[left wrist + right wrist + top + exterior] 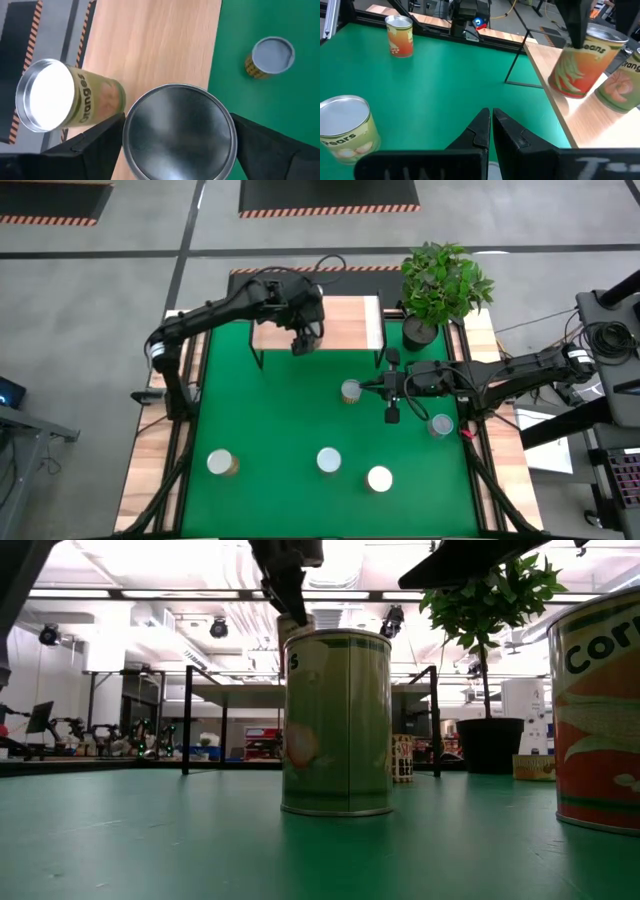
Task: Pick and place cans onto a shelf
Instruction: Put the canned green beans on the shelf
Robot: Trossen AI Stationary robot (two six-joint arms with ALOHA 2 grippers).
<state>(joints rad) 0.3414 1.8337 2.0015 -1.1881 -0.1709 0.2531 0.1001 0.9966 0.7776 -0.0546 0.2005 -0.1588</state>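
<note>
Green matting covers the surface [270,430], with the shelf [345,320] standing at its far edge. The left claw [177,135] is held over the shelf's wood top, its fingers [97,142] spread wide on either side of a silver-topped can [179,131] — contact with the can's sides cannot be made out. An Oranges can [65,102] is seen just beside it on the shelf. The right claw [491,131] is closed and empty, high over the matting near a Pears can [347,131]. Five more cans are noted loose on the green: one mid-surface [350,391], one near the right edge [440,425], three along the front [329,461]. A potted plant [440,285] stands at the far right corner, just beside the shelf's end.
</note>
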